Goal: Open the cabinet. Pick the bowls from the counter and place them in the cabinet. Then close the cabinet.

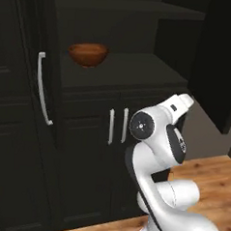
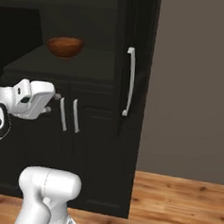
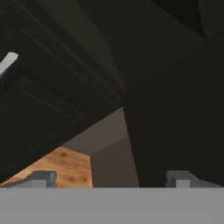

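Note:
The cabinet stands open, its dark shelves showing. Its left door with a long white handle is swung out, and the right door is swung out too. A reddish-brown bowl rests upright on the inner shelf and appears as the bowl from the right. My gripper hangs open and empty below and in front of that shelf, well apart from the bowl. Its fingertips stand wide apart in the hand view. The counter is out of view.
Two lower doors with short white handles sit under the shelf, close to my hand. Wood floor and a grey wall lie to the right. The open right door juts out beside the arm.

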